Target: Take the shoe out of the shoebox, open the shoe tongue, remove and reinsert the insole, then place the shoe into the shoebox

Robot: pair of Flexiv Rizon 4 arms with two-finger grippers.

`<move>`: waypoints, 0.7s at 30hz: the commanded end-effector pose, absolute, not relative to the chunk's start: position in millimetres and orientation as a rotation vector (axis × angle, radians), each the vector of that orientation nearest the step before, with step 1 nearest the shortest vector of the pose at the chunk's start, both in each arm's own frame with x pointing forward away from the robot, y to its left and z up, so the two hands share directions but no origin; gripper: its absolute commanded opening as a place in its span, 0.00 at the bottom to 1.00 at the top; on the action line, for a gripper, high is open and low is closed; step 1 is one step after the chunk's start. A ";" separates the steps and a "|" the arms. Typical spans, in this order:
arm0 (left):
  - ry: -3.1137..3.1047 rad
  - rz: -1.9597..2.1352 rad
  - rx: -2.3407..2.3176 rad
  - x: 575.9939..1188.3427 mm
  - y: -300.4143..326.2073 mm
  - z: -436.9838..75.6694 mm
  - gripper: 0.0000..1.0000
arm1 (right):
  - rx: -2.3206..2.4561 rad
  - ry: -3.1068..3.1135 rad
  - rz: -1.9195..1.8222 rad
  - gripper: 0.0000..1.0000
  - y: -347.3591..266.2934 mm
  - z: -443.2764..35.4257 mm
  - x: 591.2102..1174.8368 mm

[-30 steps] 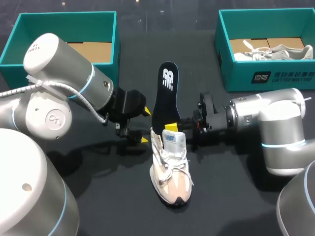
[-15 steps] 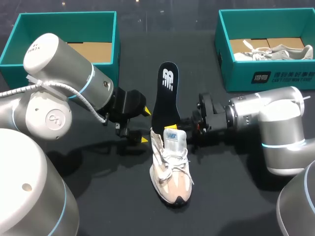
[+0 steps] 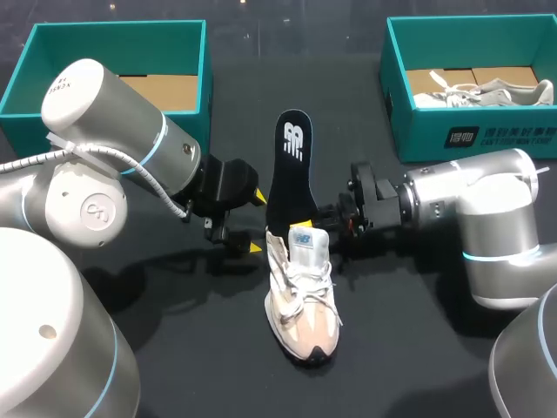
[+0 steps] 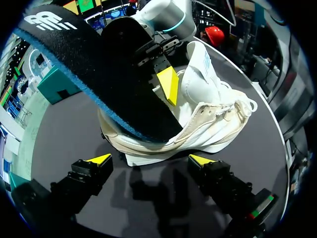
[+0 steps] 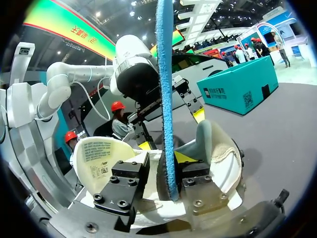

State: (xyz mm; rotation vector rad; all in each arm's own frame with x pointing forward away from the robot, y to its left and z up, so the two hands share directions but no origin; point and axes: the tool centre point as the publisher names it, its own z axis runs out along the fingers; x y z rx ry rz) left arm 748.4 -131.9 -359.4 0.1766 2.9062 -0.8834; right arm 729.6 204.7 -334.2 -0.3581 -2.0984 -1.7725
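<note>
The black desk is carrying everything, and the two arms are coming in low over it from either side: the left arm is stretching toward the middle, and the right arm is lying almost level and pointing at the same spot. Two teal shoeboxes are sitting at the far corners. The left shoebox is showing only its brown cardboard floor, while the right shoebox is holding a second pale shoe. The shoe is standing upright on the desk between the two arms, well apart from both boxes, with its toe pointing toward the near edge and its white tongue standing up above the laces. The black insole, with a white mark near its far end and a blue edge, is sticking out of the shoe's opening: its lower end is sitting inside the shoe and the rest is rising toward the far side of the desk. The right end effector is pinching the insole just above the shoe's collar, with one finger on each face. The left end effector is hanging just beside the shoe with its fingers spread wide, and the shoe is lying ahead of them without touching either yellow tip.
</note>
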 end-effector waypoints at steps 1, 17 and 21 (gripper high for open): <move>2.905 -0.881 0.177 748.0 -132.2 -359.9 1.00 | -0.355 -2.104 -1.768 0.33 206.7 -334.4 733.5; 2.905 -0.881 0.177 748.0 -132.2 -359.9 1.00 | -0.328 -2.128 -1.812 0.39 206.6 -323.9 733.8; 2.905 -0.881 0.177 748.0 -132.2 -359.9 1.00 | -0.318 -2.144 -1.819 0.39 205.7 -319.0 733.0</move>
